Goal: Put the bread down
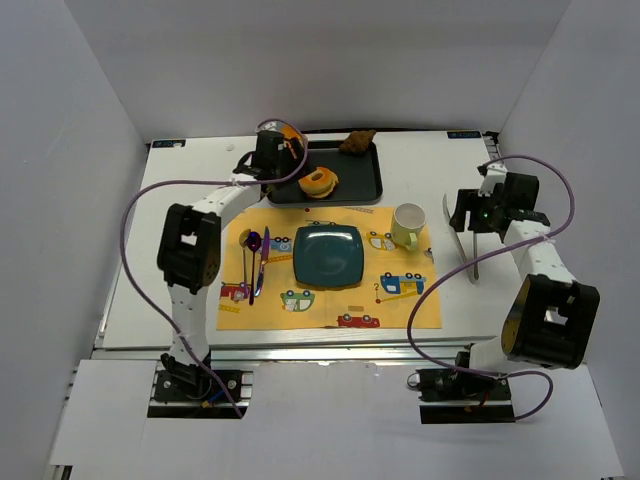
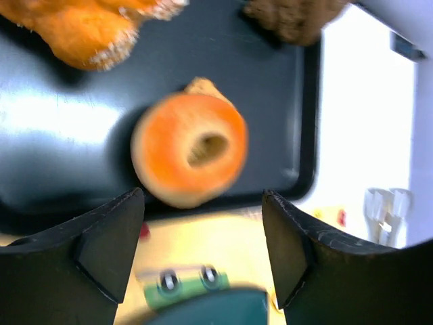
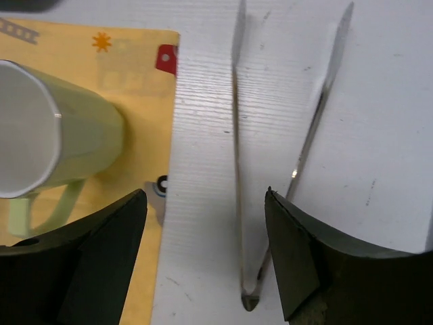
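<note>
The left claw [image 2: 201, 203] hangs spread wide and empty right over the bread [image 2: 189, 149], while a brown piece sits apart in the tray's [image 1: 350, 185] far right corner. The right claw [image 3: 206, 196], also spread and empty, hovers above the tongs [image 3: 237, 135] on the table [image 3: 379, 101].

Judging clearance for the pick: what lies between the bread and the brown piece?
Nothing but bare tray between bread and brown piece; the left wrist view shows it.
</note>
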`<state>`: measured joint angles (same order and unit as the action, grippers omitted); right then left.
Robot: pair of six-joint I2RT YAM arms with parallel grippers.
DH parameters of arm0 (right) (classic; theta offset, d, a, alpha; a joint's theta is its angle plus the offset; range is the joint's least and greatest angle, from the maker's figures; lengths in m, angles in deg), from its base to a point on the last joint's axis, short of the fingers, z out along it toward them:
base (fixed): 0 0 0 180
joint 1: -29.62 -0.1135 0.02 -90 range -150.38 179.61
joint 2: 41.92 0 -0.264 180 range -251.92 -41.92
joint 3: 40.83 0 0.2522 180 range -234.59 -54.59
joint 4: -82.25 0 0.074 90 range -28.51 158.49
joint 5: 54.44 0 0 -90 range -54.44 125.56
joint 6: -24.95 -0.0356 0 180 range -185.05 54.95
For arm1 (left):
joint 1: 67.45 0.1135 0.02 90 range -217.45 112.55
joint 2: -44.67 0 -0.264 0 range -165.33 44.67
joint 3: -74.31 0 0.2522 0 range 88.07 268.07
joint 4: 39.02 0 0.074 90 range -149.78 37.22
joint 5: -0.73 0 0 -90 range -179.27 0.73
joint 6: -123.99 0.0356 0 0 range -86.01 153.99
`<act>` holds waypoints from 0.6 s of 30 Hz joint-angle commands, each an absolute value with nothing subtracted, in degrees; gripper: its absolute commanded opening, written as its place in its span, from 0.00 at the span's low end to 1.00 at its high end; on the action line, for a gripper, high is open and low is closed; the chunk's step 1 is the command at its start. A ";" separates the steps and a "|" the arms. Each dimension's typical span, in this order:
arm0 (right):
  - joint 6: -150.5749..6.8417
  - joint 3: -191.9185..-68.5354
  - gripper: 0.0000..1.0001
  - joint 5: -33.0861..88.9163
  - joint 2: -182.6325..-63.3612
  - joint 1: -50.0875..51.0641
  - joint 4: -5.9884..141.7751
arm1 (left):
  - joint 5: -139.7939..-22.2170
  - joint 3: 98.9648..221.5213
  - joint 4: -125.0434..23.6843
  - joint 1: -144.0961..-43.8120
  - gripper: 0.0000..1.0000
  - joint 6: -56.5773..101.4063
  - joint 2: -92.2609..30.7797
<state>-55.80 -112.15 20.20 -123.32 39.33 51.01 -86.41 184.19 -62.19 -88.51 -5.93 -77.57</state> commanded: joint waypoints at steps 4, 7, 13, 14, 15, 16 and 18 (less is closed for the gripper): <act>-36.46 -111.80 0.86 14.38 -127.60 45.08 48.21 | -87.50 173.17 -60.24 -88.28 0.77 0.85 -57.92; -34.48 -112.07 0.55 15.95 -130.15 46.84 46.87 | -93.21 160.29 -60.25 -87.85 0.25 4.37 -47.05; -33.41 -109.09 0.89 18.77 -129.80 46.75 49.59 | -102.70 145.13 -62.80 -86.97 0.21 6.84 -32.61; -34.28 -109.09 0.89 19.20 -130.07 46.67 49.77 | -103.93 143.46 -63.41 -86.88 0.43 6.92 -30.68; -35.07 -109.35 0.89 20.60 -131.20 46.49 49.94 | -106.64 140.66 -64.55 -86.79 0.69 6.84 -26.92; -36.04 -109.61 0.89 22.01 -132.00 46.49 50.12 | -107.97 139.24 -65.00 -86.79 0.75 6.66 -25.14; -37.45 -110.75 0.89 23.60 -134.54 46.14 49.34 | -110.00 136.60 -65.87 -86.79 0.82 6.05 -21.88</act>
<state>-36.26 -109.20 20.35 -131.69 46.46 49.09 -103.07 139.36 -63.35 -86.92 5.59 -27.58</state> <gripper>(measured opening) 0.893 0.798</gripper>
